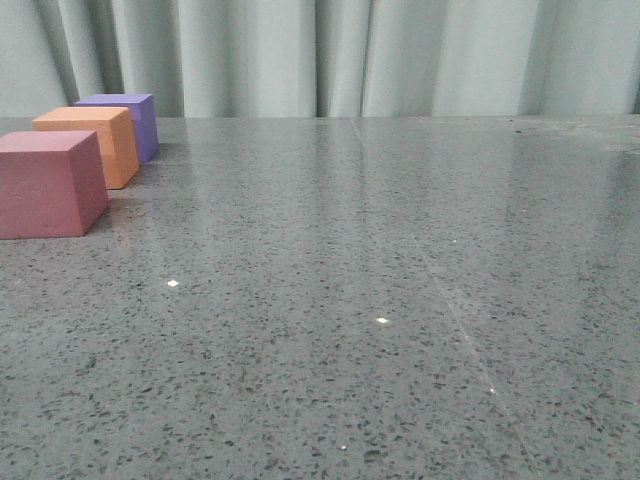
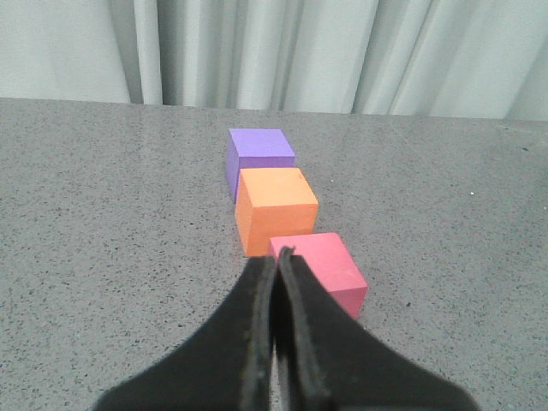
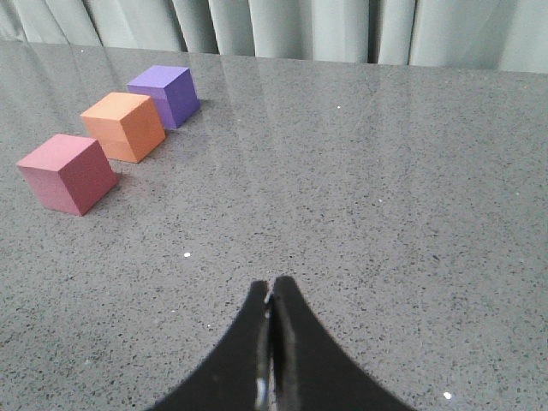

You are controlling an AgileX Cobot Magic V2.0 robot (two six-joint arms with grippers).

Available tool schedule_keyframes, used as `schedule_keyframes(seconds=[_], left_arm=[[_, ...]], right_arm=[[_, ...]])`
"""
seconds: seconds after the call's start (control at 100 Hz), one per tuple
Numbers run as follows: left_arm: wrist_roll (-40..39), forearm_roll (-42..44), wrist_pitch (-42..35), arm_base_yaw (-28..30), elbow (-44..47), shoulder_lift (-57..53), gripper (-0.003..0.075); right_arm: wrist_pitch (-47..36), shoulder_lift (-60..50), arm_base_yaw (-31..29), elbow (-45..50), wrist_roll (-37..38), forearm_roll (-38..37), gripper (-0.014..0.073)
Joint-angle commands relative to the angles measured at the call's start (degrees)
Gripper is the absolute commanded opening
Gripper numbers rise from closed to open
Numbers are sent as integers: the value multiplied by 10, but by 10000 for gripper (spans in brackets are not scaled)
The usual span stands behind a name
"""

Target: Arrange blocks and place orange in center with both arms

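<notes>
Orange cube (image 2: 276, 210) sits mid-row beyond the closed, empty left gripper (image 2: 278, 257).

No readable text, labels, brands, numbers or signs on anything in view.

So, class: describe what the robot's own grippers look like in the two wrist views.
Only the fingers show. The left gripper has two matte black fingers that widen from narrow tips into a broad curved base. The right gripper looks alike. No cables, markings or arm links are visible.
</notes>
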Motion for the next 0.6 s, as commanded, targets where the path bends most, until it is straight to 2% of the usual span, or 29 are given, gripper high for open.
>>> schedule_keyframes(seconds=[0.0,0.19,0.29,0.47,0.59], left_arm=[[2,5,-46,2,-14,4,-19],[5,2,-46,3,-13,3,-19],[103,-32,-61,27,-3,-2,-19],[254,-155,-167,89,62,-28,-19],[269,-181,-247,123,123,-66,-19]], right_arm=[[-47,1,0,-14,-7,-2,-121],[-47,1,0,-14,-7,-2,-121],[-47,1,0,-14,-7,-2,-121],[-47,1,0,-14,-7,-2,-121],[-47,1,0,-14,-7,-2,-121]])
